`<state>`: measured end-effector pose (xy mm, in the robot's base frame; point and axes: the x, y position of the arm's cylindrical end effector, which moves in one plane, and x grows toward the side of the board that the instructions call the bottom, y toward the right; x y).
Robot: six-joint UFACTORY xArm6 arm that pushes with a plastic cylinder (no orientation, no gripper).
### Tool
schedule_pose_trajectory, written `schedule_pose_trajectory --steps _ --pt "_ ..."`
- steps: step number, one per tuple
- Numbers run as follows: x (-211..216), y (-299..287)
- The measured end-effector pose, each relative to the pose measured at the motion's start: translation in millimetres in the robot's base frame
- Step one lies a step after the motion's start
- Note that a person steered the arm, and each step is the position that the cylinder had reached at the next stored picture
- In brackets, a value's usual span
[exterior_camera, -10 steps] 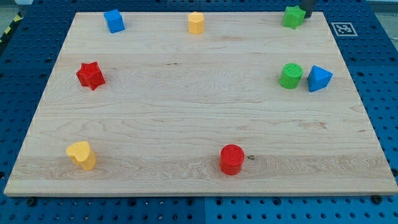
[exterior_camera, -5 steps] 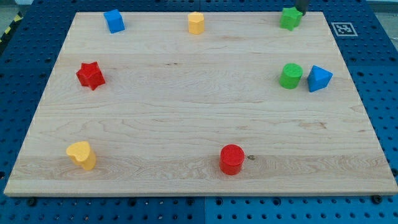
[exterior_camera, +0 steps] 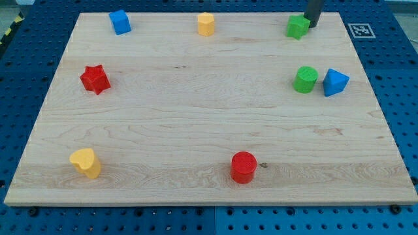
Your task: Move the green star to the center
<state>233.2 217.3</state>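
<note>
Green star (exterior_camera: 298, 27) touching my tip (exterior_camera: 311, 25)

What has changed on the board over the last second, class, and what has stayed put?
My tip has come down from the view's top right edge, pushing the green star a little toward the view's left and bottom. My tip now sits against the star's right side. The other seven blocks have not moved.

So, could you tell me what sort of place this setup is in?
Probably a robotics lab bench: a wooden board of small coloured blocks lies on a blue perforated table, a fiducial marker sits beside it, and my tip touches the green star.
</note>
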Motion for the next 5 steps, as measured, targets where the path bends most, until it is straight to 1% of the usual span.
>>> schedule_pose_trajectory --steps 1,2,3,4,5 --pt "1.2 -0.3" --pt "14.6 -5.9" --pt "12.6 -10.2" --pt "-2.1 -23.5" --pt "9.9 -33.8"
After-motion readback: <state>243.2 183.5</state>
